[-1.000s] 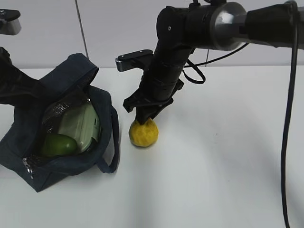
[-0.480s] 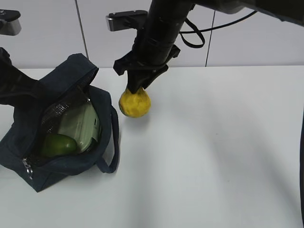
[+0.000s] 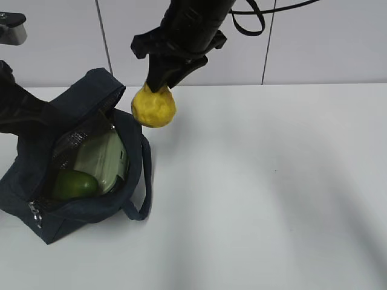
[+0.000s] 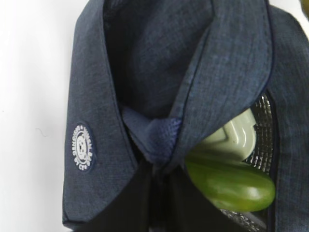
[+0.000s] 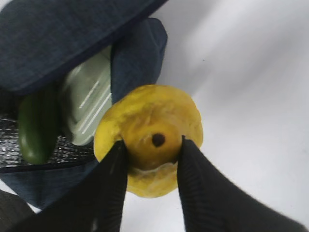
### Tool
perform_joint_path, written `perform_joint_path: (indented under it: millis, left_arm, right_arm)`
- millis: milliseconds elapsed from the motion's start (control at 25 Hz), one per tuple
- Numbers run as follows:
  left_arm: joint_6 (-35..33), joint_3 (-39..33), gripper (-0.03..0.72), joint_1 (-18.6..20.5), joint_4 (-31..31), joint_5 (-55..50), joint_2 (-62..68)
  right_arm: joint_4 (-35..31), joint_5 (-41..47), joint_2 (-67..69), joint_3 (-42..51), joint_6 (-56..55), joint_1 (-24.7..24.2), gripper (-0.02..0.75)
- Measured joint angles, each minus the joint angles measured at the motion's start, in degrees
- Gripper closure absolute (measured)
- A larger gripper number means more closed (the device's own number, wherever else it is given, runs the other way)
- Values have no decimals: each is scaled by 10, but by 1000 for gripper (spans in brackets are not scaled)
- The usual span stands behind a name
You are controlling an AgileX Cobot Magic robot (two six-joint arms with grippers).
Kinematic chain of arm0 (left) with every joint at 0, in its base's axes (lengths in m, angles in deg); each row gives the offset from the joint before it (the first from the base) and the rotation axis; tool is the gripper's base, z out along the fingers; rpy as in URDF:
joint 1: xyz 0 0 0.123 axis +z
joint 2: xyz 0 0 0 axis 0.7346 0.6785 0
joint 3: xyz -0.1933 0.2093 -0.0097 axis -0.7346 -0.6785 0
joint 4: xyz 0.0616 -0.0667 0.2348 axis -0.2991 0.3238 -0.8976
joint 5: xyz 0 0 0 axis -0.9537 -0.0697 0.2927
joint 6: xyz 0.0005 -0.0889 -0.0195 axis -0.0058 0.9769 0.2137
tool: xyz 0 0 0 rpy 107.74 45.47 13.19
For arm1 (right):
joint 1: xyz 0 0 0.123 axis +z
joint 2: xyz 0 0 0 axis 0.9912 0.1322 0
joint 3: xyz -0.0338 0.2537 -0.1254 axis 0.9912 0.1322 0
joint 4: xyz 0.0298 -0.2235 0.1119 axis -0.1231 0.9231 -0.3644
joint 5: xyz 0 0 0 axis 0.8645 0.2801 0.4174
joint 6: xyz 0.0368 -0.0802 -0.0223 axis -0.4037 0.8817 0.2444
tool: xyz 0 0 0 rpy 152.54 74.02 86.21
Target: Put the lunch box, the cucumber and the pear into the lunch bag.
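The right gripper [image 3: 158, 81] has its jaws clamped on the narrow top of the pear [image 3: 154, 107], hanging off the table at about two o'clock from the lunch bag [image 3: 36, 205]. The left gripper (jaws together, pinching fabric) holds the mouth open. With the lunch box [image 3: 104, 160] and cucumber [image 3: 74, 184] inside, the pear could slip or catch the rim.

A white table [image 3: 272, 199] with a smooth, matte top fills most of the exterior view and reaches back to the wall. Soft grey shadows lie across its surface, with no hard edges, so the light is diffuse. Behind it stands a pale grey-white wall [image 3: 326, 42] of flat panels, split by two thin dark vertical seams [image 3: 103, 36]. In the wrist views the same white tabletop shows, plain and unmarked.
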Motion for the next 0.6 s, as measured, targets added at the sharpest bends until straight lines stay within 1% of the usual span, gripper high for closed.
perform_joint_path:
  millis: [120, 400, 600]
  left_arm:
    - [0, 0, 687, 0, 0, 1, 0]
    - [0, 0, 687, 0, 0, 2, 0]
    - [0, 0, 687, 0, 0, 5, 0]
  right_arm:
    - [-26, 1, -9, 0, -1, 0, 478]
    - [-110, 1, -12, 0, 14, 1, 480]
    - [-127, 1, -9, 0, 26, 9, 480]
